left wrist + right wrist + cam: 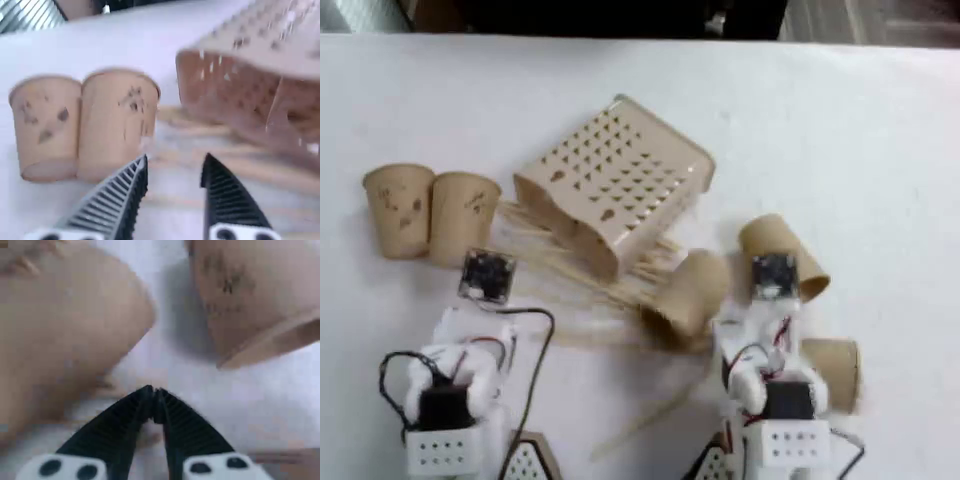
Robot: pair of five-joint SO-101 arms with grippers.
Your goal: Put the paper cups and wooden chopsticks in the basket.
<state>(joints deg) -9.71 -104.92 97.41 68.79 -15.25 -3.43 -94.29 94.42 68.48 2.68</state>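
Left wrist view has the left pincer (175,167) released, jaws apart with nothing between them. It is aimed at the wooden chopsticks (235,167) strewn on the desk (150,40). The nearer standing cup (117,120) sits just off its line, touching the farther standing cup (47,125). In the high view both stand at the left of the frame, with the left arm closest to them. The sticks run roughly left to right across the centre, partly beneath the basket (610,175), which lies tipped with a perforated face upward. The right pincer (153,392) is clenched, with nothing seen held, between the central fallen cup (688,290) and the right fallen cup (782,250). The lowest fallen cup (832,370) lies beside that arm at lower right. That makes five paper cups and one basket; the chopsticks are too blurred to number. The basket probably needs righting before anything goes in.
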